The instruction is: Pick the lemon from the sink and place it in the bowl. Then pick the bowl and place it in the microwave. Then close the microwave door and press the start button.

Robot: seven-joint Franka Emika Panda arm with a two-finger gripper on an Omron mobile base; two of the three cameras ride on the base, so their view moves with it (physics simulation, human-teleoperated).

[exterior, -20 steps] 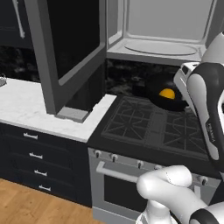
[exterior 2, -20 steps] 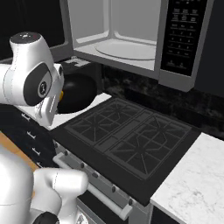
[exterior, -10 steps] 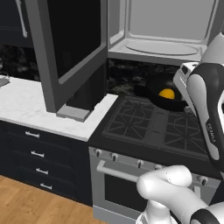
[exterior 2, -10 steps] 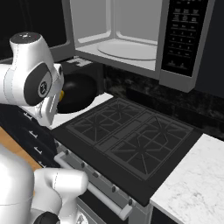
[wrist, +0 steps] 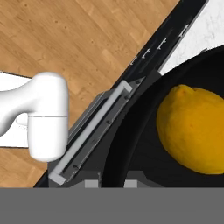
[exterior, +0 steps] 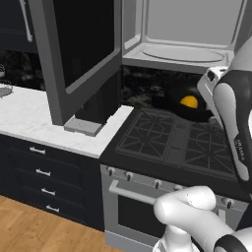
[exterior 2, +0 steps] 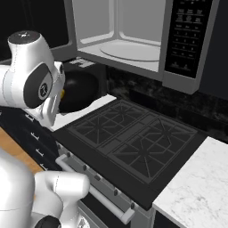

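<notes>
The glossy black bowl [exterior: 173, 101] hangs in the air over the back of the stove, just below the open microwave [exterior: 187, 51]. The orange-yellow lemon [exterior: 189, 102] lies inside the bowl. In the hand view the lemon [wrist: 194, 131] is large at the right, resting in the bowl [wrist: 131, 144]. My gripper [wrist: 111, 183] is shut on the bowl's near rim, one tip on each side of it. The microwave door [exterior: 78, 47] stands swung wide open to the left. From the right, the bowl [exterior 2: 82, 89] sits beside my arm. The sink is out of view.
The black stove top [exterior 2: 133, 138] with its grates lies under the bowl. The oven's bar handle [wrist: 94, 127] runs below. White marble counter [exterior: 44, 123] extends left; another stretch [exterior 2: 200, 187] lies at the right. The microwave's button strip [exterior 2: 185, 38] faces front.
</notes>
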